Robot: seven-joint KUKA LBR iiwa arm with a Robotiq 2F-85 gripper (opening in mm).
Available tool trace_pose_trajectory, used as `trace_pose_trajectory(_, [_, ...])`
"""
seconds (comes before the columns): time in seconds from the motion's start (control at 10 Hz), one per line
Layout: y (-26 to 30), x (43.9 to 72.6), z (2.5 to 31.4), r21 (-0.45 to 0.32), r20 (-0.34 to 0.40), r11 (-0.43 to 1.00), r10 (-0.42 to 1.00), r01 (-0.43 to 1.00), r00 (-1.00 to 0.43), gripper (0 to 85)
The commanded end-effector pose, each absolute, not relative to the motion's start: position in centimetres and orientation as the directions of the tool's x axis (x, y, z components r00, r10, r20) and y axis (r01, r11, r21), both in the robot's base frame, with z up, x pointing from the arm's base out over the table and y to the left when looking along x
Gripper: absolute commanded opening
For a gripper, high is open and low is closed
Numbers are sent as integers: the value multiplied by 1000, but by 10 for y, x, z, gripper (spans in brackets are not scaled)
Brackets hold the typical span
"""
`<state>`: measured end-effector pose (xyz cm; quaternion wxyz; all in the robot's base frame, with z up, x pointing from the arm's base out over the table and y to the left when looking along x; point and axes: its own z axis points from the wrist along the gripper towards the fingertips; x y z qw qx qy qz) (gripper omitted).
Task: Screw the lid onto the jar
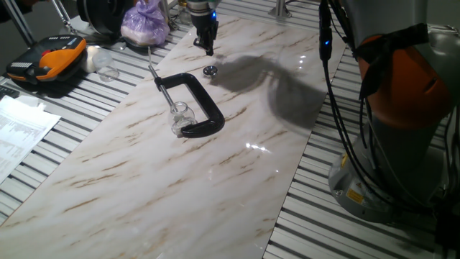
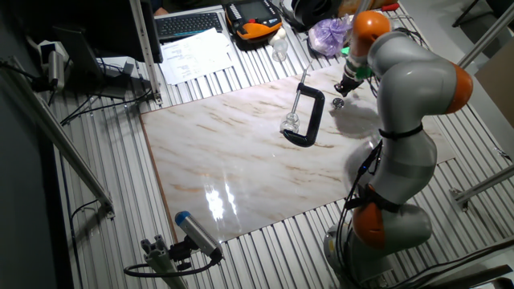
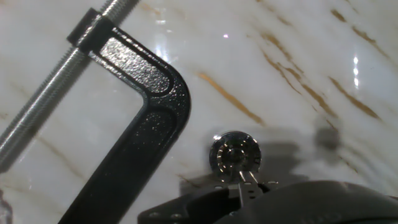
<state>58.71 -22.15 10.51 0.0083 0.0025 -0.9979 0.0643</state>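
The lid [image 1: 210, 70] is a small shiny round cap lying flat on the marble top, apart from the jar. The jar [image 1: 180, 115] is small clear glass and stands upright in the mouth of a black C-clamp [image 1: 205, 108]. My gripper [image 1: 209, 50] hangs just above and behind the lid with its fingers together and nothing between them. In the other fixed view the gripper [image 2: 345, 87] is above the lid [image 2: 338, 103], and the jar [image 2: 291, 124] sits left of them. In the hand view the lid [image 3: 234, 154] lies just beyond my dark fingertips [image 3: 249, 196].
The clamp's arm [image 3: 146, 118] and threaded screw [image 3: 43, 106] lie close left of the lid. Another clear glass vessel [image 1: 108, 72], an orange and black case [image 1: 47, 61], a purple bag [image 1: 146, 21] and papers [image 1: 18, 129] lie off the marble slab. The robot base [image 1: 402, 122] stands on the right.
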Motion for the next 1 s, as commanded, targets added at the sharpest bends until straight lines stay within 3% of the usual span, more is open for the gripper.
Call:
trace_pose_trajectory(0.0, [-222,587,105,-95,24,995,-2,-4,-1000,0])
trace_pose_trajectory(0.5, [-225,588,104,-101,-35,994,48,52,-998,0])
trace_pose_trajectory(0.9, [-227,592,99,-37,-77,999,-36,-33,-996,0])
